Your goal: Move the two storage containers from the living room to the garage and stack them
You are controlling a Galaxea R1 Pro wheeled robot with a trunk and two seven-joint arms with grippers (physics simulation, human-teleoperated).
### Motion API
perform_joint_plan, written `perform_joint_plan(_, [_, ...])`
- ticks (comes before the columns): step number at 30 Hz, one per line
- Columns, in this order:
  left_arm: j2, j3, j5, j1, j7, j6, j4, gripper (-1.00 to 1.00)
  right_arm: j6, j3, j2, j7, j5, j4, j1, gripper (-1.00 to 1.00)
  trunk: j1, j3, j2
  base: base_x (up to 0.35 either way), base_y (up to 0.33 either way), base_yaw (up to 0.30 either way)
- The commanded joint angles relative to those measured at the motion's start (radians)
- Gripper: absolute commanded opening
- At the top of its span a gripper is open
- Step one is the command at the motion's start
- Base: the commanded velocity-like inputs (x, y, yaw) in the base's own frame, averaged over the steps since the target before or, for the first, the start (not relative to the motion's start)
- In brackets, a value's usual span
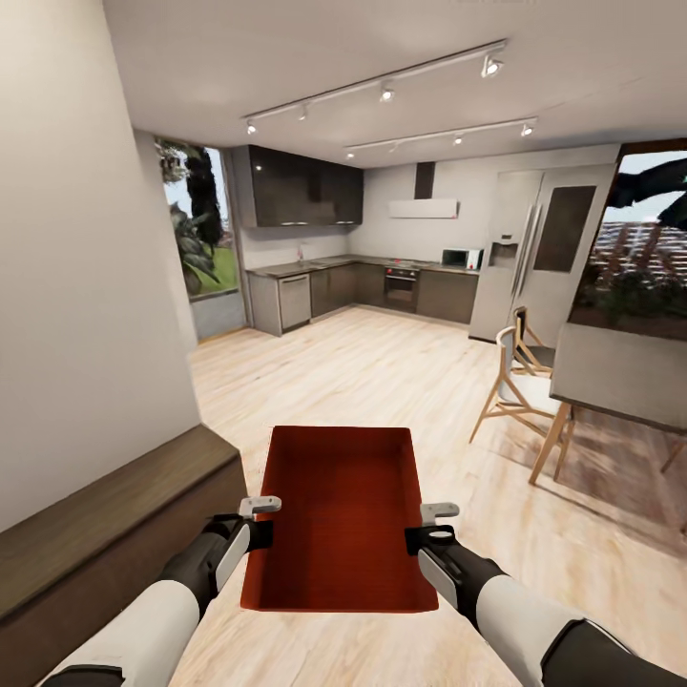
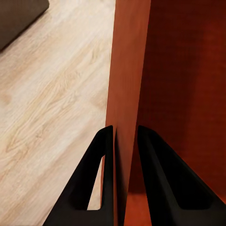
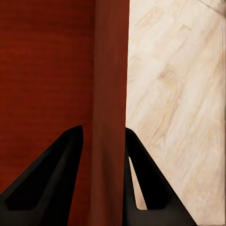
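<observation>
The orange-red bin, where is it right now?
In the head view the storage container is held low at centre above the light wood floor, the left end effector and right end effector each gripping a side wall.

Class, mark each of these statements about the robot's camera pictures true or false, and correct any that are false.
1. Both grippers clamp the same storage container, one on each long wall. True: the left gripper and the right gripper each straddle a wall.
2. The container holds a stack of plates. False: it is empty.
3. The floor beneath is dark grey concrete. False: it is light wood plank.
4. A kitchen with a refrigerator lies ahead. True.
5. The container rests on the dining table. False: it is carried in the air, apart from the table.
</observation>
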Motion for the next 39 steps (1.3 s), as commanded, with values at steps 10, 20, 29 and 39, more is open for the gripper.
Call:
perform_joint_plan(10, [-0.001,0.006,-0.015,0.000,0.012,0.007,-0.002,-1.00,0.006,0.003,0.005,-0.006,0.000,-0.012,-0.001,-1.00,0.000,-0.001,-0.001,0.000,0.000,-0.243])
perform_joint_plan(20, [-0.001,0.006,-0.015,0.000,0.012,0.007,-0.002,-1.00,0.006,0.003,0.005,-0.006,0.000,-0.012,-0.001,-1.00,0.000,-0.001,-0.001,0.000,0.000,-0.243])
perform_joint_plan(29, [-0.001,0.005,-0.015,0.000,0.012,0.007,-0.002,-1.00,0.006,0.003,0.005,-0.006,0.000,-0.012,-0.001,-1.00,0.000,-0.001,-0.001,0.000,0.000,-0.244])
perform_joint_plan(39, [-0.001,0.004,-0.015,0.000,0.012,0.007,-0.002,-1.00,0.006,0.003,0.005,-0.006,0.001,-0.012,-0.001,-1.00,0.000,-0.001,-0.001,0.000,0.000,-0.244])
